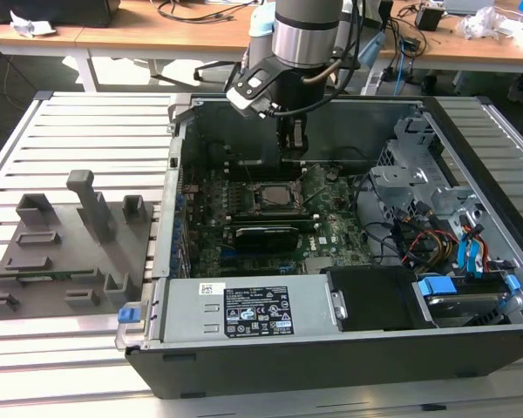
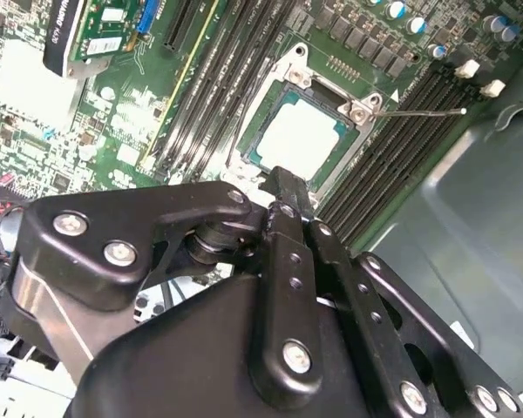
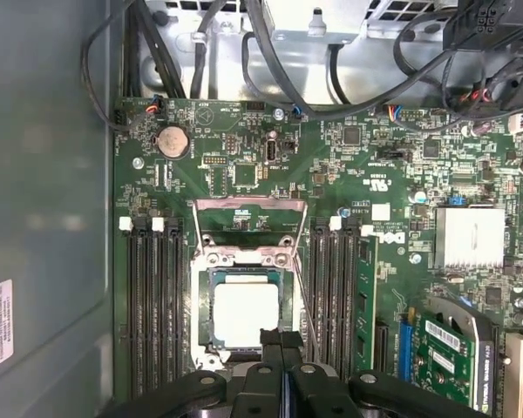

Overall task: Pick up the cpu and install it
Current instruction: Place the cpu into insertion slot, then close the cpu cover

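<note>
The cpu (image 3: 244, 313) lies flat in the motherboard socket with its silvery top plate up. It also appears as the cpu (image 2: 301, 135) in the second wrist view and as the cpu (image 1: 275, 198) inside the open computer case in the exterior view. The socket's load plate (image 3: 248, 218) is hinged open. My gripper (image 3: 279, 336) hovers just above one edge of the chip, fingers pressed together and shut on nothing. In the exterior view the gripper (image 1: 292, 150) hangs a little above the socket.
The black case walls (image 1: 179, 174) enclose the board. A graphics card (image 1: 266, 235) lies beside the socket, and memory slots (image 3: 152, 305) flank it. Drive cage (image 1: 418, 174) and cables sit toward the exterior view's right. A grey fixture (image 1: 70, 248) stands outside the case on the left.
</note>
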`<action>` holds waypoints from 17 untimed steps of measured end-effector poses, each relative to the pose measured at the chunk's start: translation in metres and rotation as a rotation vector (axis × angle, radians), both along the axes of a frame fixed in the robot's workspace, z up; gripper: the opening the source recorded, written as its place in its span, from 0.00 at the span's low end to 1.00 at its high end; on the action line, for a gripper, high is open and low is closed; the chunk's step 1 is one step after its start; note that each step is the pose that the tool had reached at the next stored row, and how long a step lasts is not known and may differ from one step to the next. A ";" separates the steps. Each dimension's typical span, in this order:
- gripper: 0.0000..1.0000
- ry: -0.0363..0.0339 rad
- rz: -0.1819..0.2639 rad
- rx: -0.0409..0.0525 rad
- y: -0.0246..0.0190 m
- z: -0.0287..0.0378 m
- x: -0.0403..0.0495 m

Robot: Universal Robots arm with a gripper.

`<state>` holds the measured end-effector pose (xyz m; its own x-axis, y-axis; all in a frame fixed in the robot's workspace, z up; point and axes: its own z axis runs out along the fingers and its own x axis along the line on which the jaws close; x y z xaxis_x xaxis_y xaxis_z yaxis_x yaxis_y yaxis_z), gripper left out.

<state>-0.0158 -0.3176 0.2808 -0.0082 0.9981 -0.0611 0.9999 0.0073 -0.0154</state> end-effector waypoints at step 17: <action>0.11 0.0005 0.000 -0.0002 0.0044 0.0004 0.0323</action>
